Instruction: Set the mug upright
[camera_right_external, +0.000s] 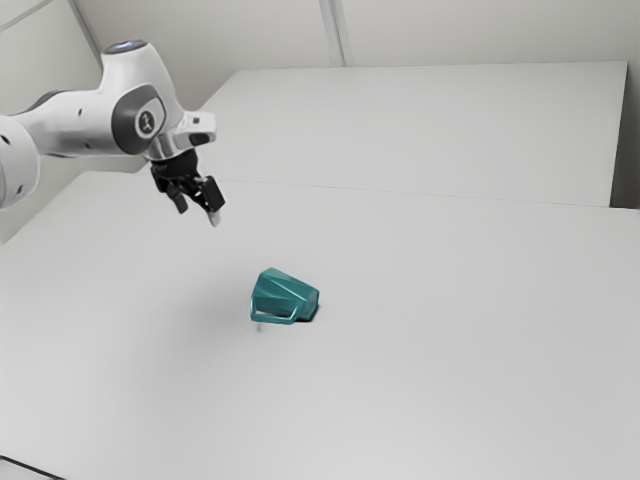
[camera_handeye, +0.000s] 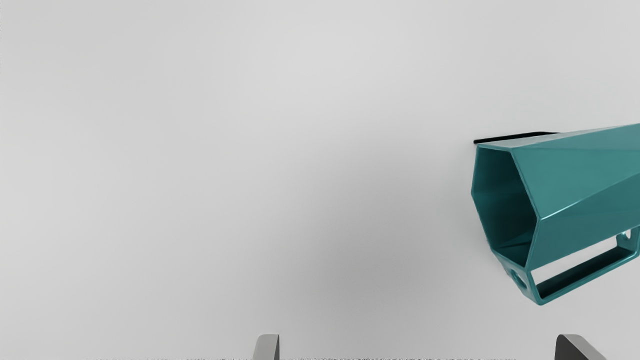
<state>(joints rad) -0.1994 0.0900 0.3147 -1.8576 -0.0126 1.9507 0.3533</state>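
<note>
Mug (camera_right_external: 285, 297) is seen lying on its side on the table, so an upright stand is not shown. Its long axis is run roughly from mouth (camera_handeye: 505, 200) to base (camera_right_external: 313, 303), the mouth being turned toward the exterior view's left, the side where the gripper (camera_right_external: 199, 213) is held well above the table. The mouth end is thus the nearer one. In the wrist view the mug is placed off-centre, ahead of one fingertip, and its axis is set nearly along the line between the fingers, which are spread wide with nothing held. To pinch across the body, a shift toward the mug and roughly a quarter turn would probably be needed; the handle (camera_handeye: 585, 277), projecting at one side, could be fouled. Rolling might be caused by a light touch. The table (camera_right_external: 450, 340) is pale and plain, backed by a pale block (camera_right_external: 430, 120) and a light wall (camera_right_external: 480, 30).
</note>
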